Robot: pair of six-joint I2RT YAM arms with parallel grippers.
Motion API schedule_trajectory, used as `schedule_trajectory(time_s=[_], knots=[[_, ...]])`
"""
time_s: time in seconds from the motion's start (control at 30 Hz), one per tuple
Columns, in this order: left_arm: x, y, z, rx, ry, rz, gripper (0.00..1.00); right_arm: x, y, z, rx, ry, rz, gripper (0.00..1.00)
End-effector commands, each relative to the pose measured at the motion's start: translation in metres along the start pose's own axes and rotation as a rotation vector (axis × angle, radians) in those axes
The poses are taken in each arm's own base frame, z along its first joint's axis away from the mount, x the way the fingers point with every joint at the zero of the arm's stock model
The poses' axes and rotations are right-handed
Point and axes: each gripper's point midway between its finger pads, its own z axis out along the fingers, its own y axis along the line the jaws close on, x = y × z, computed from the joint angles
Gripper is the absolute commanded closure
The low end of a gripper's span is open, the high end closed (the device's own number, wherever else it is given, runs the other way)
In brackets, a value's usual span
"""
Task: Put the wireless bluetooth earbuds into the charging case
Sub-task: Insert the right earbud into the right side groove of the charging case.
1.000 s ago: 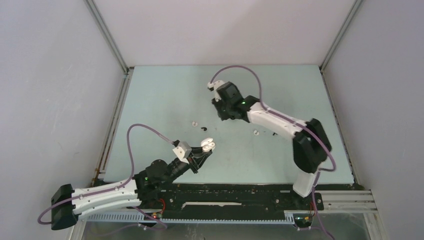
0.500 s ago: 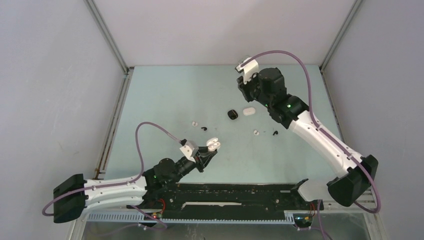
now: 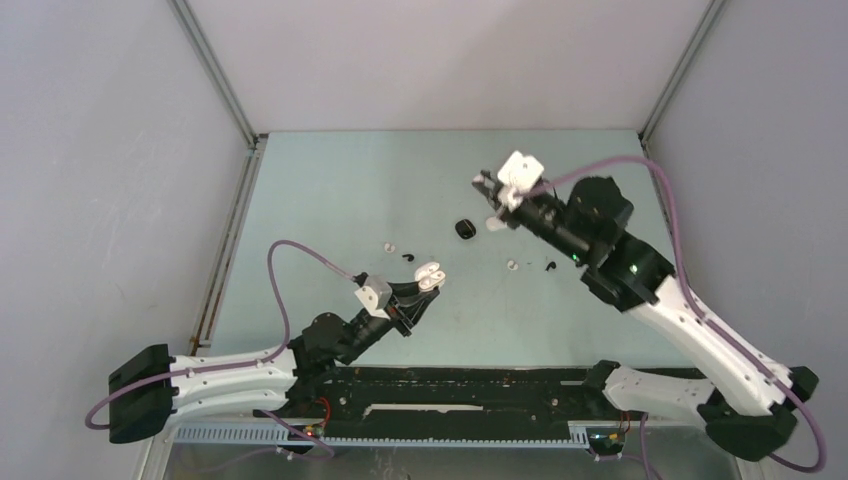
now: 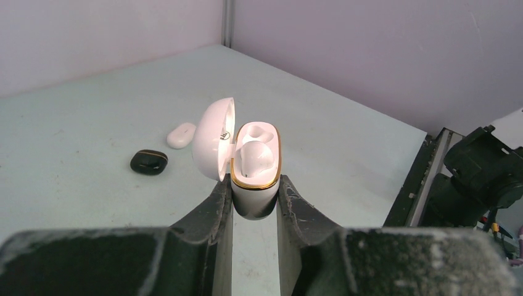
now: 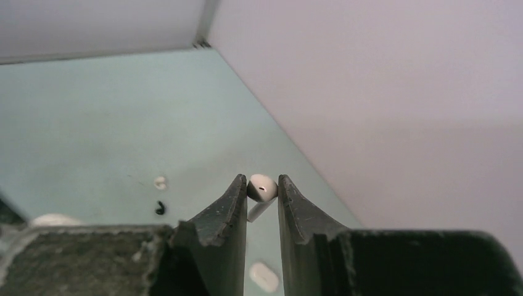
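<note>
Right wrist view: I am pinching one white earbud by its bulb in my right gripper, raised clear of the table, with its stem hanging free below the tips.
Left wrist view: my left gripper is clamping the charging case by the flanks of its base, with the lid standing open to the left.
Earbud, handling: I am judging it very light, hard and glossy, and its rounded shape is likely to twist or squirt out of a flat pinch.
Earbud, hold: keeping to the bulb is leaving the stem clear to enter a well first.
Case, handling: I am reading it as a smooth white pebble, rigid and slippery, with a hinged lid that could flap. Gripping low on the base is keeping the gold rim unobstructed.
Case, wells: a pale rounded form is showing in the nearer one, and whether that is a seated bud I cannot tell.
Top external view: other tiny earbuds, white and black, are lying scattered mid-table, with a closed black case and a closed white case sitting near each other beyond them.
</note>
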Motion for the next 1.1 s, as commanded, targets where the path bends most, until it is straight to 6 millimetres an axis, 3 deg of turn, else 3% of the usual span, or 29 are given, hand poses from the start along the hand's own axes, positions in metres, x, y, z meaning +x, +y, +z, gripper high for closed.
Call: schedule_trajectory(time_s=[0.0, 0.13, 0.33, 0.53, 1.07], knots=[[-0.042, -0.009, 0.008, 0.032, -0.125, 0.022, 1.00, -0.048, 0.036, -0.033, -0.061, -0.220, -0.147, 1.00], [-0.052, -0.008, 0.006, 0.031, -0.155, 0.035, 1.00, -0.063, 0.060, -0.049, -0.032, -0.367, -0.242, 1.00], [-0.066, -0.012, 0.008, 0.048, -0.197, 0.038, 1.00, -0.053, 0.098, -0.059, -0.092, -0.470, -0.269, 1.00], [-0.067, -0.009, 0.005, 0.041, -0.213, 0.094, 1.00, -0.047, 0.125, -0.068, -0.138, -0.561, -0.253, 1.00], [-0.078, -0.016, 0.004, 0.081, -0.241, 0.139, 1.00, -0.035, 0.141, -0.061, -0.173, -0.543, 0.039, 1.00]])
